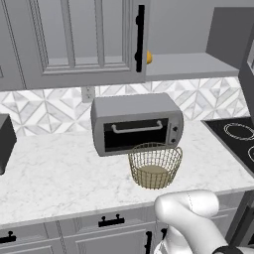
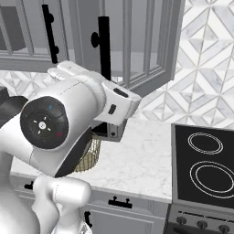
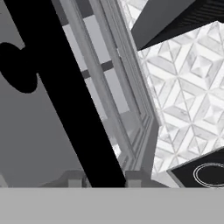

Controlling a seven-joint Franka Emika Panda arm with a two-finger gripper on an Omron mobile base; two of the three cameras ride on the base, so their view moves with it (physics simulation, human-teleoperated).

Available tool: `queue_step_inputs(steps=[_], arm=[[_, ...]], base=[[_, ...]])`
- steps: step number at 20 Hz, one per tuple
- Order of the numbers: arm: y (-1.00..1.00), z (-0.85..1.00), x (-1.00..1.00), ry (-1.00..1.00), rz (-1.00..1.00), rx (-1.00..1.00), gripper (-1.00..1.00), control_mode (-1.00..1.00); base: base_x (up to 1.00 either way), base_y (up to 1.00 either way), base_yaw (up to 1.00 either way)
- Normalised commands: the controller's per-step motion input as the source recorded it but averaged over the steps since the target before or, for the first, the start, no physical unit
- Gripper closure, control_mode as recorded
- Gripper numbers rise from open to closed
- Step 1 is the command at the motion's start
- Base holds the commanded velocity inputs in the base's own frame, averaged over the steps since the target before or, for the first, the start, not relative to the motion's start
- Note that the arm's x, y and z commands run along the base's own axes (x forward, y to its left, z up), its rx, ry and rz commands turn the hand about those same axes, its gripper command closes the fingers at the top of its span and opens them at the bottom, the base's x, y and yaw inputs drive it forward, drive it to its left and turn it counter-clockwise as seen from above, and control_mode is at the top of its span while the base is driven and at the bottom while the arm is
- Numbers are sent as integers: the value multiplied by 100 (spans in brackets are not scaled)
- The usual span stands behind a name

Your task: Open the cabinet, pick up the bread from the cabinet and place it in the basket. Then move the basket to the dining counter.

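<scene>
at the cabinet [image 3: 109, 87] door's black handle [image 3: 65, 92], gripper [image 3: 103, 181] straddles it; grip unclear.

The black bar handle [image 3: 65, 96] of the cabinet [image 3: 109, 100] door is seen close up, apparently straddled by the pincer [image 3: 104, 178] fingertips [image 3: 133, 177]. Patterned backsplash [image 3: 188, 105] and a stovetop [image 3: 203, 173] corner lie beyond.

The basket [image 1: 155, 165] sits on the counter [image 1: 59, 168] just in front of the toaster oven [image 1: 136, 124], the bread [image 1: 149, 57] lies up on the cabinet shelf [image 1: 188, 64], and the stove [image 1: 240, 139] is to the right.
</scene>
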Motion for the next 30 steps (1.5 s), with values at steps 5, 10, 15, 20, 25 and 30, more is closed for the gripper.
queue_step_inputs(steps=[5, 10, 15, 20, 25, 30], arm=[[12, 11, -100, -29, 0, 5, 100, -100], [87, 4, -94, -33, -6, 0, 100, -100], [100, 0, -24, -20, -25, -7, 100, -100], [100, 2, 62, -21, -35, -15, 100, -100], [84, -4, 100, -5, -41, -23, 100, -100], [11, -26, 100, 11, -44, -12, 100, -100]], base=[[0, 0, 0], [0, 0, 0], [0, 0, 0], [0, 0, 0], [0, 0, 0], [0, 0, 0]])
